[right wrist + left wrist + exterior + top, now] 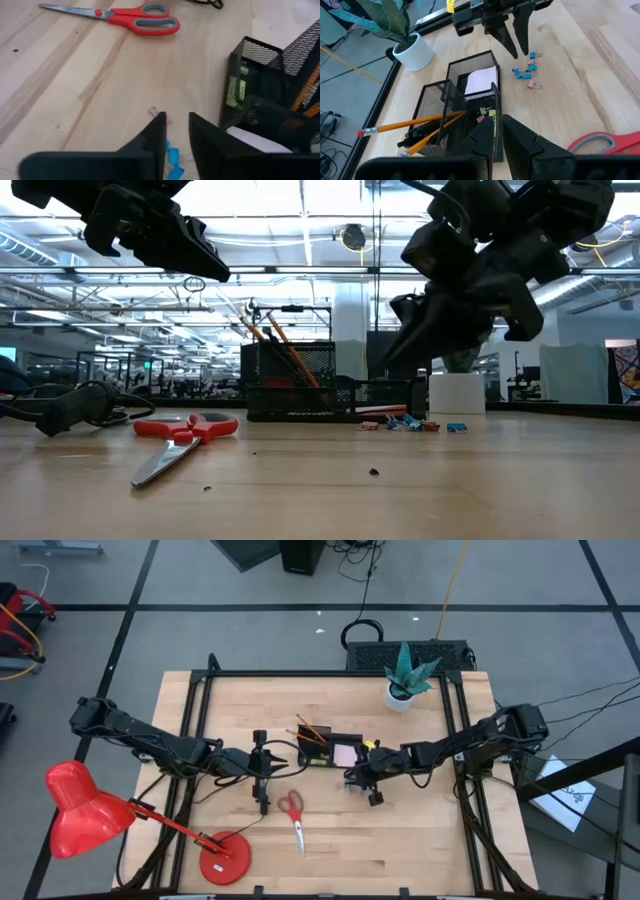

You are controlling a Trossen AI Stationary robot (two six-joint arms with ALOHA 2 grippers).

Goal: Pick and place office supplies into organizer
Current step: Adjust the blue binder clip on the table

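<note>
From above, the black mesh organizer [328,750] sits near the middle of the wooden surface [420,840], with orange pencils [308,730] leaning out of its taller compartment and a pink sticky-note pad [345,754] in the lower one. The red-handled scissors [293,815] lie flat in front of it, blades pointing away from the organizer. The left claw [263,783] hangs just left of the organizer; the right claw [366,786] hangs just to its right front.

The left wrist view adds what the overhead cannot resolve — a scatter of small blue and pink clips [527,74] on the wood beside the organizer's low end, directly below the right claw's fingers, which stand slightly apart with nothing between them. The right wrist view confirms this: its narrow finger gap frames the clips [173,159], untouched.

The left claw's own fingers are parted a little and empty.

The low view shows both claws clear of the surface — neither touches anything. A white plant pot [400,697] stands behind the organizer and a red desk lamp [85,808] at the left front.
</note>
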